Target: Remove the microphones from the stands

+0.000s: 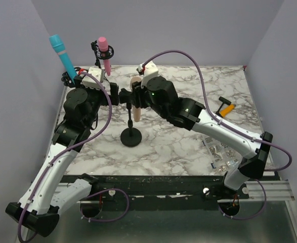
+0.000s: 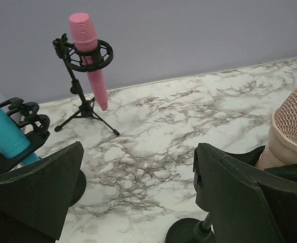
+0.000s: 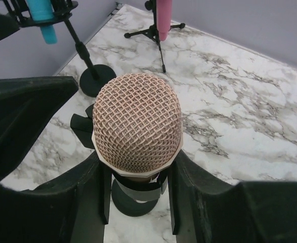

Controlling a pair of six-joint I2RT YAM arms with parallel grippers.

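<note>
The beige microphone (image 1: pixel 134 104) with a mesh head (image 3: pixel 137 126) sits upright in the black clip of a stand with a round base (image 1: pixel 130 137). My right gripper (image 1: pixel 138 97) reaches in from the right. In the right wrist view its jaws (image 3: pixel 137 195) are closed on the microphone body and clip just under the head. My left gripper (image 1: pixel 119 96) is open and empty just left of the stand. In the left wrist view (image 2: pixel 138 187) the microphone (image 2: pixel 295 126) and the stand base (image 2: pixel 186 234) show beside its right finger.
A pink microphone (image 1: pixel 104 51) on a tripod stand stands at the back. A blue microphone (image 1: pixel 62 53) in a stand is at the back left. An orange-handled tool (image 1: pixel 225 108) and small bags of hardware (image 1: pixel 221 152) lie on the right of the marble table (image 1: pixel 178 142).
</note>
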